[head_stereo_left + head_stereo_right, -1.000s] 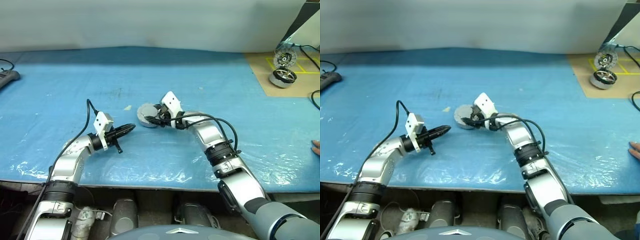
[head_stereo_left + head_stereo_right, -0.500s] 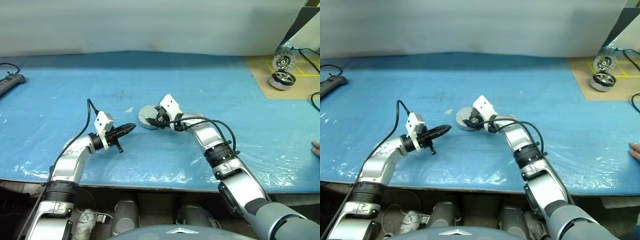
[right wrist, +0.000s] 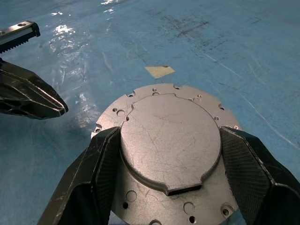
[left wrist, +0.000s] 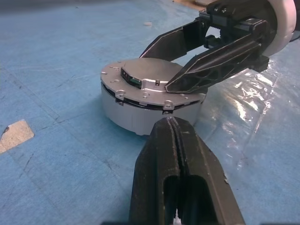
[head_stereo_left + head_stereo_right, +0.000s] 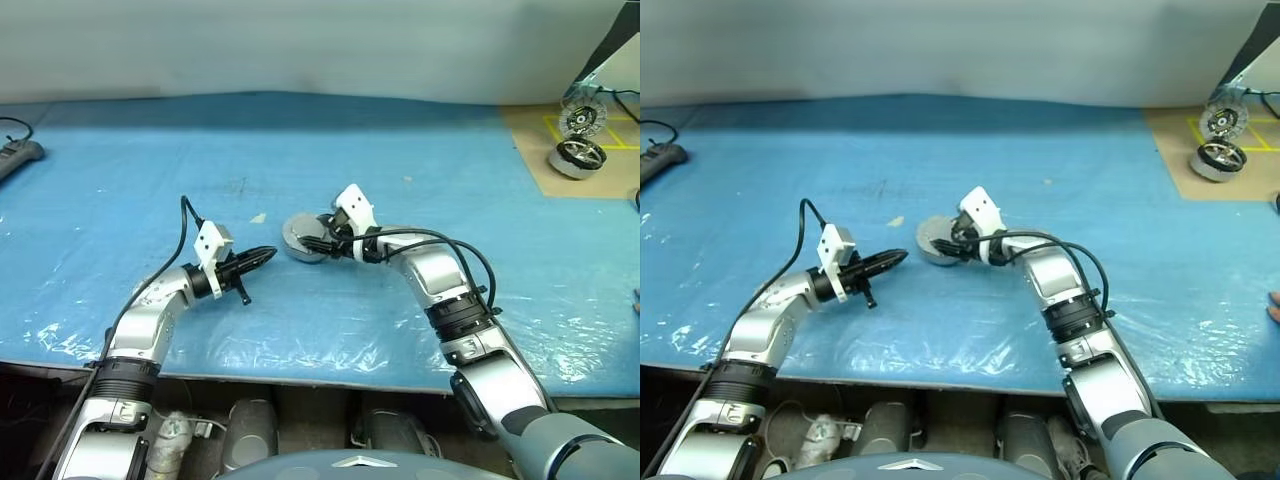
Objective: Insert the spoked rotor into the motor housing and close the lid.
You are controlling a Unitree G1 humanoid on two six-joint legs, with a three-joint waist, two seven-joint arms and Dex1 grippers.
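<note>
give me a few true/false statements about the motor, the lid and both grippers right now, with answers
1. The lid sits on top of the motor housing on the blue table cover. True.
2. The left gripper is wide open. False: its fingers are shut together, holding nothing.
3. The right gripper has one finger on each side of the lid's raised centre. True.
4. The left gripper is clamped on the housing. False: it is beside the housing, its tip aimed at it.
5. The lid's finned face is up. False: the face that shows is smooth, with small holes round the edge.
</note>
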